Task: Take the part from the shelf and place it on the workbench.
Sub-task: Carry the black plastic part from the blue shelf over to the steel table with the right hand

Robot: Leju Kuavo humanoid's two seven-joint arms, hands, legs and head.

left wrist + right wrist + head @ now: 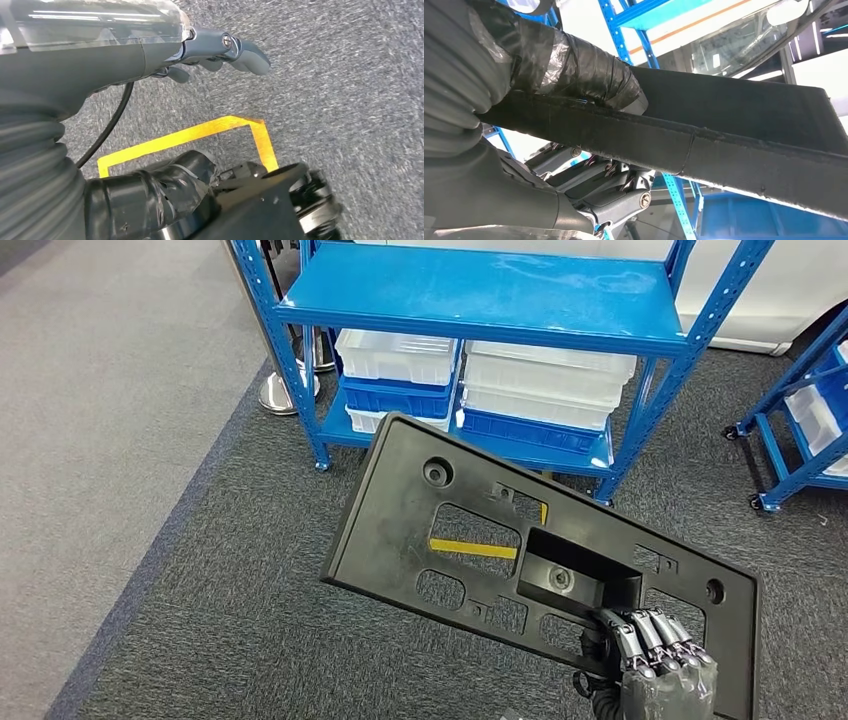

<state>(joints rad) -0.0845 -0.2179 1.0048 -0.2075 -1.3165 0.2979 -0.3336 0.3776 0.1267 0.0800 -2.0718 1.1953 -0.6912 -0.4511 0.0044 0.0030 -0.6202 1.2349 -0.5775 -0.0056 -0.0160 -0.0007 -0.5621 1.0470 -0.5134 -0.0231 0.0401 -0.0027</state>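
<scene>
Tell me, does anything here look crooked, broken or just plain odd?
Nothing looks broken. The one odd sight is the black part: the right hand grips it by one edge, so it hangs tilted above the carpet instead of lying flat. The white bins sit tidily stacked on the blue shelf.

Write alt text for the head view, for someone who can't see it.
The right robot hand grips a flat black plastic part with cutouts, tilted above dark grey carpet. Behind it stands a blue metal shelf whose lower level holds stacked white and blue bins.
</scene>
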